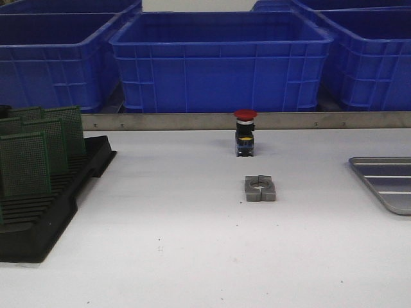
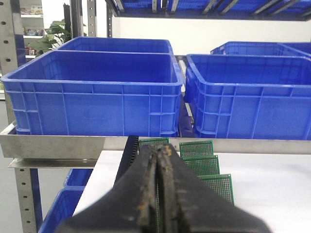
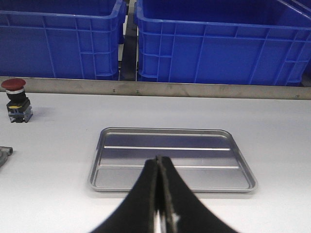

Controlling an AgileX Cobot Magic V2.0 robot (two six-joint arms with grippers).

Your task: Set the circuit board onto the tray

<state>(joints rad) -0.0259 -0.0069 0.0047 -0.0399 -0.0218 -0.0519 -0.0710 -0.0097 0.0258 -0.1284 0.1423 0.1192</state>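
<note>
Well, standing by the desk, this is how it looks.

Circuit boards (image 1: pixel 38 151): several thin green perforated boards stand upright on edge in the black slotted rack (image 1: pixel 48 205) at the left of the desk; the left wrist view shows their tops just beyond the left gripper (image 2: pixel 159 194).

Handling, as I judge it: light, stiff and flat, so little grip force is called for; thin, so a hard squeeze or a twist in the slot could flex or chip one; the faces look smooth enough to slip if pinched too lightly.

Where to take hold: the free top edge of the nearest board, pinched across its two faces, then lifted straight up out of its slot so it does not rake its neighbours.

Tray (image 3: pixel 171 159): silver-grey, ribbed floor, nothing in it, lying flat at the right of the desk, well apart from the rack.

Left jaws: clenched together on nothing, near the boards and short of them.

Right gripper (image 3: pixel 160 194): jaws pressed together, grasping nothing, hanging just before the tray.

Between rack and tray: a red-capped push button (image 1: pixel 244 132) and a small grey metal block (image 1: pixel 260 188), both clear of the tray.

Behind: blue crates (image 1: pixel 221 61) on a shelf.
</note>
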